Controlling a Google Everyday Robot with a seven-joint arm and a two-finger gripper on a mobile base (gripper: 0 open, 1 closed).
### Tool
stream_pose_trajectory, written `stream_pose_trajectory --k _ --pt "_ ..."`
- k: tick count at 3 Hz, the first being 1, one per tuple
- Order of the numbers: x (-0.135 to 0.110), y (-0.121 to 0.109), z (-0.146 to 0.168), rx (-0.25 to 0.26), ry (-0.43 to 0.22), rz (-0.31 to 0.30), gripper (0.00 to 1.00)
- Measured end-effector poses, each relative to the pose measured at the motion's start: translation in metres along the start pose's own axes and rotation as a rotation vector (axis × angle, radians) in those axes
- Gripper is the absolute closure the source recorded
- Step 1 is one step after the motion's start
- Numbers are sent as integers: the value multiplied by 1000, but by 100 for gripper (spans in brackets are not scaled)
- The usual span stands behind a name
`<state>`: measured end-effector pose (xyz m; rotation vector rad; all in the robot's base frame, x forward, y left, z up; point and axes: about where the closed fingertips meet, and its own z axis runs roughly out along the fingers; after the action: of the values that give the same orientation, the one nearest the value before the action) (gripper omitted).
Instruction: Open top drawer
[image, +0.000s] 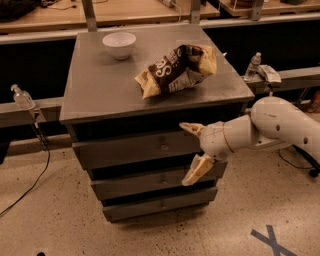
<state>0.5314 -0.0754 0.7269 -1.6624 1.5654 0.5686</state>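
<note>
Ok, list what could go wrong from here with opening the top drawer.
The open end effector sits right of the small knob on the top drawer; closing there could miss it or slip off. Its lower finger hangs before the middle drawer and might snag it. A jerky pull could shake the chip bag on top.

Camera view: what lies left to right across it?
Small bottle → white bowl → knob of the top drawer → claw, open, in front of that drawer's right end → water bottle.
</note>
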Motion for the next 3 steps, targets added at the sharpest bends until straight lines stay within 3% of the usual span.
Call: stream_pose_trajectory --k 2,3 --pt "10 -17 19 -11 151 -64 0" --pt "22 -38 26 1 184 -59 0"
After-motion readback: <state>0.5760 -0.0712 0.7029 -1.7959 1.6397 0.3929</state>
